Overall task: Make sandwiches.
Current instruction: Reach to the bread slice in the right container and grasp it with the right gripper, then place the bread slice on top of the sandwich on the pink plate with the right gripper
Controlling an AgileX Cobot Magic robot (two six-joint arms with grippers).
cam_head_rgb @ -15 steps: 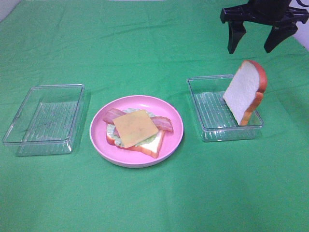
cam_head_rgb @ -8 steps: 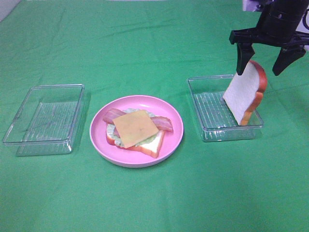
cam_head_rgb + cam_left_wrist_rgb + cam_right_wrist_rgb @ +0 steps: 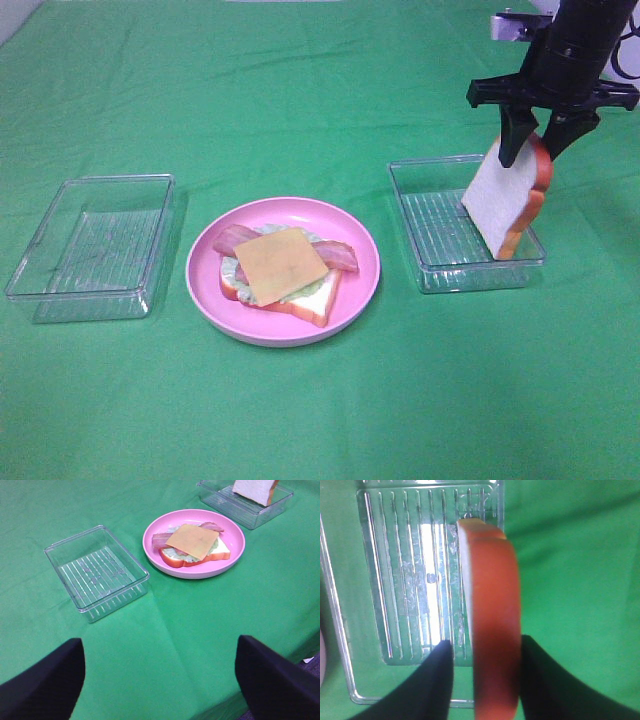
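An open-faced sandwich stack (image 3: 285,265) lies on a round pink plate (image 3: 203,285): a bread slice, lettuce, bacon strips and a yellow cheese square on top. It also shows in the left wrist view (image 3: 195,542). A second bread slice (image 3: 505,205) stands on edge in the right clear tray (image 3: 440,282), leaning on its right wall. My right gripper (image 3: 533,148) straddles the top of this slice, one finger on each side. In the right wrist view the crust (image 3: 492,605) shows, but the fingers do not. My left gripper (image 3: 160,680) is open, empty and far from the plate.
An empty clear tray (image 3: 90,245) stands left of the plate on the green cloth (image 3: 320,400). The plate sits between the two trays. The table's near edge shows in the left wrist view (image 3: 280,655).
My right gripper has come down from above the tray onto the standing bread slice, and its fingers have narrowed around the slice's top. The slice and the plate have not moved.
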